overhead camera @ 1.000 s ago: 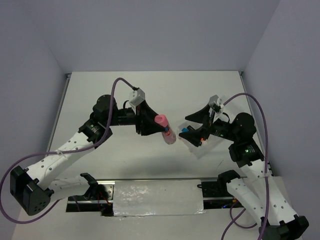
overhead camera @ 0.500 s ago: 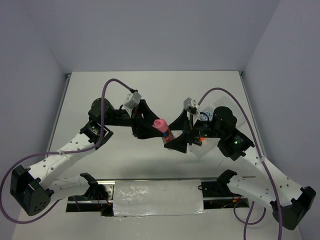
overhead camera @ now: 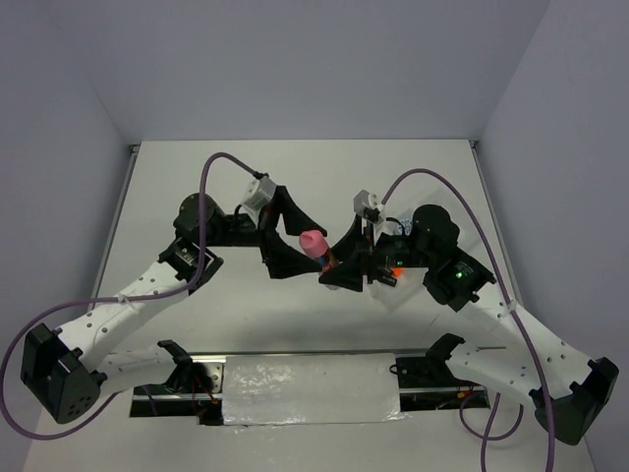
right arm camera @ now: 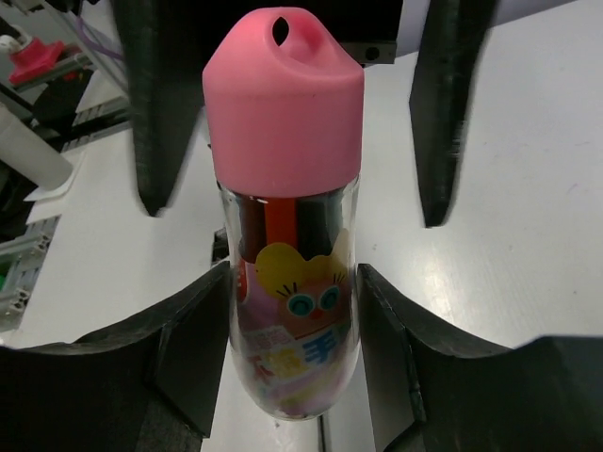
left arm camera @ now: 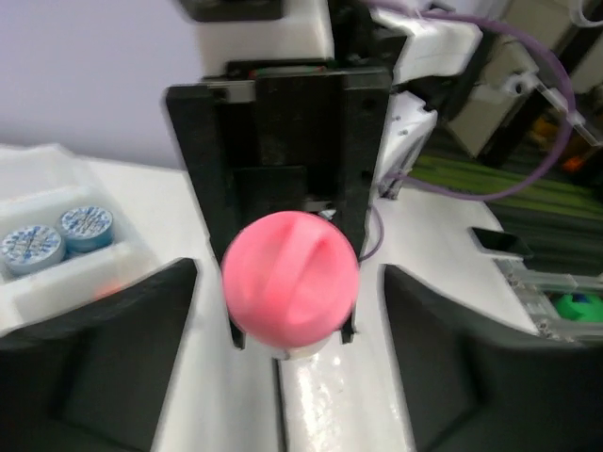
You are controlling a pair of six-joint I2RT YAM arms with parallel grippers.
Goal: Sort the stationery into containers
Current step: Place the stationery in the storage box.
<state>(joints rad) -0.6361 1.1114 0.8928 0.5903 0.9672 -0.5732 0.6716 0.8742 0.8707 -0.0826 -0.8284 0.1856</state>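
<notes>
My right gripper (right arm camera: 292, 282) is clamped on the body of the pink-capped tube (right arm camera: 283, 188); my left gripper (left arm camera: 287, 282) has its fingers (left arm camera: 104, 358) apart, one each side of the cap, clear of it.

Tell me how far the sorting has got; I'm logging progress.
Done: two discs lie in one compartment of the tray. In hand: the pink-capped tube, clamped by the right pincer, with the left pincer open and clear of it. Left: putting the tube in the tray; the markers cannot be made out here.
</notes>
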